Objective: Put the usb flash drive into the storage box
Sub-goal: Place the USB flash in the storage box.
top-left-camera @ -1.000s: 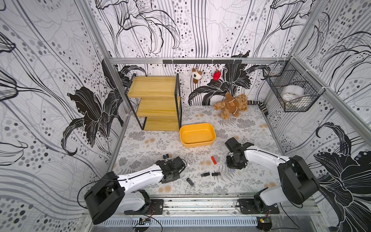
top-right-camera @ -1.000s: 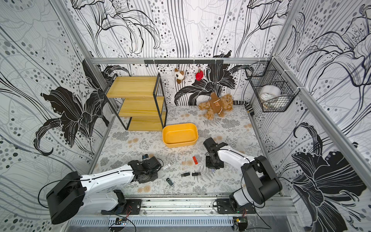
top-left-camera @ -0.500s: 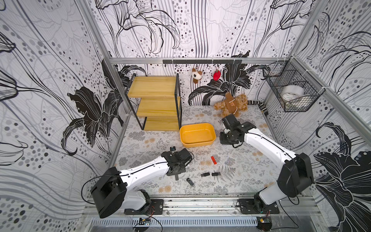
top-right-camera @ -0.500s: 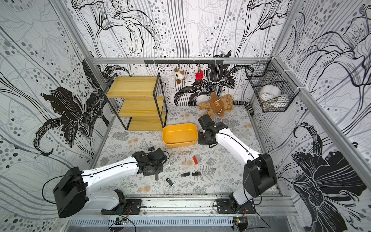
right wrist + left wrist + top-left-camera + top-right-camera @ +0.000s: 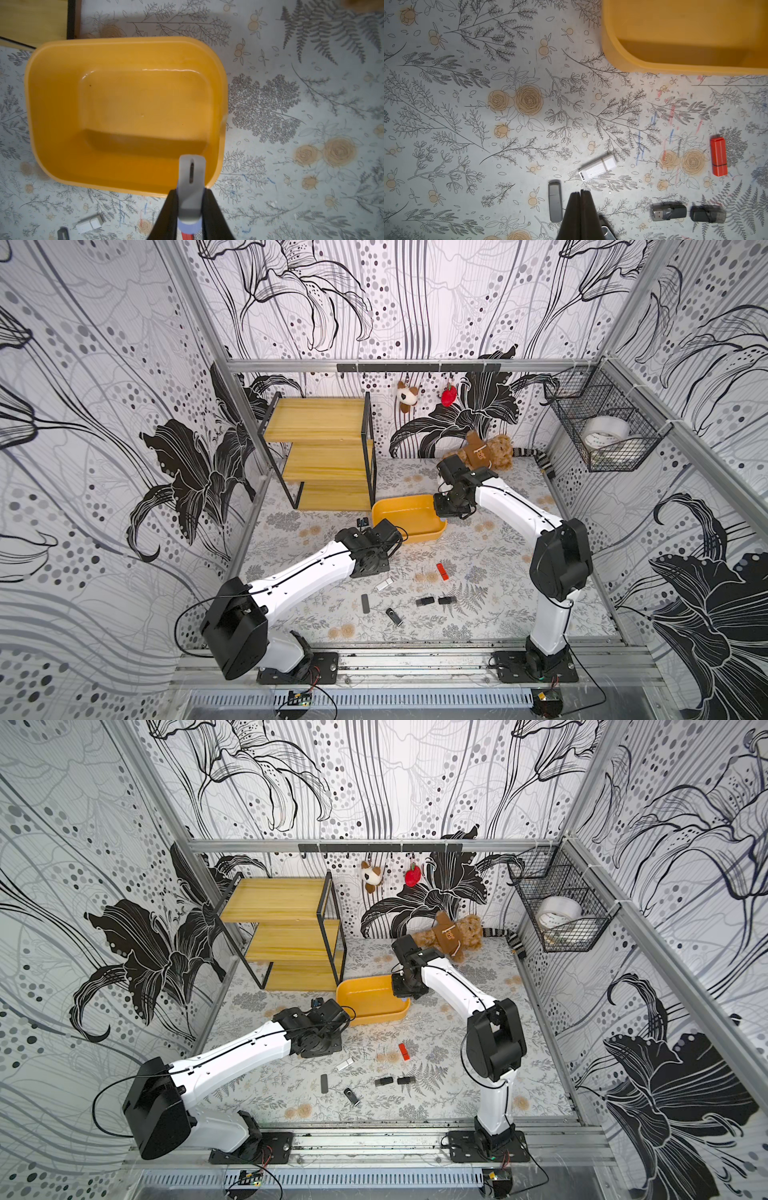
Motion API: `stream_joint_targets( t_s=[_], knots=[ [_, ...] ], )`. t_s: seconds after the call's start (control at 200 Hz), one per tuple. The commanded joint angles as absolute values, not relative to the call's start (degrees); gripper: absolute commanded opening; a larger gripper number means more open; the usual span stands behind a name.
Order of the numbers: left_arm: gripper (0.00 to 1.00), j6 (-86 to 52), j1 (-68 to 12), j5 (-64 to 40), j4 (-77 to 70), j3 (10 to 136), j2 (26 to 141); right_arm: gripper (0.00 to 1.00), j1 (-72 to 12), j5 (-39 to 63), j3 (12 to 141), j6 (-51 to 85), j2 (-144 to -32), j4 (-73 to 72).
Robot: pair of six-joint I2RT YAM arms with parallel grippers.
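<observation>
Since the right gripper (image 5: pixel 190 194) is pinching the usb flash drive (image 5: pixel 191 176) by its pale-blue end, everything now turns on where that grey body hangs relative to the rim of the storage box (image 5: pixel 52 108). Read a top view as a dial with 12 at the back wall. The storage box (image 5: pixel 409 512) lies at about 12 o'clock from the loose drives on the table (image 5: pixel 498 572), and the right gripper (image 5: pixel 452 512) stands at the box's 3 o'clock end. The drive's long axis runs straight out of the jaws, aimed toward 12 o'clock, into the tub. In the right wrist view its free tip overlaps the yellow inner wall, while the pinched end sits over or just outside the rim. A short reach further toward 9 o'clock looks wise before letting go.

The right arm is plainly the one at the box. The left gripper (image 5: pixel 580 193), pressed together on nothing, hovers at the box's 7 o'clock, with a grey drive (image 5: pixel 555 202) just beside it and a white drive (image 5: pixel 599 167) near.

Both top views bury the held drive under the right wrist. Its height above the box floor cannot be judged, but the box sits flat on the table. A swivel drive (image 5: pixel 607 231) is half covered by the left fingers (image 5: pixel 572 214).
</observation>
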State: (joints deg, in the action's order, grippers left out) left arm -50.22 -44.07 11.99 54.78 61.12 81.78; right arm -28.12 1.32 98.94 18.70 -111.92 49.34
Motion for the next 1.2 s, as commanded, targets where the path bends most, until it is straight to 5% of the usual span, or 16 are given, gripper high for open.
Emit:
stream_joint_targets(
  t_s=[0.0, 0.275, 0.546, 0.736, 0.987, 1.192],
  knots=[
    [0.00, -49.35, -43.31, 12.83, 55.29, 59.11, 79.96, 0.00, -28.82, 2.81, 102.00, 16.45, -115.42, 50.72],
    [0.34, -50.18, -43.16, 12.00, 53.66, 55.57, 76.86, 0.00, -29.77, 0.84, 110.67, 15.62, -126.10, 53.42],
    [0.40, -51.23, -43.18, 9.70, 49.89, 49.34, 74.15, 0.00, -30.05, -3.58, 117.95, 16.13, -134.21, 55.03],
    [0.60, -52.49, -43.29, 7.02, 45.35, 43.64, 71.68, 0.00, -30.09, -6.14, 121.45, 16.00, -137.86, 57.03],
    [0.63, -54.87, -45.49, 6.58, 41.78, 39.14, 72.93, 0.21, -30.13, -7.01, 121.55, 15.73, -139.34, 57.21],
    [0.64, -55.86, -46.32, 6.37, 39.33, 37.72, 74.26, 0.56, -30.08, -4.99, 119.70, 15.30, -138.08, 55.23]
  ],
)
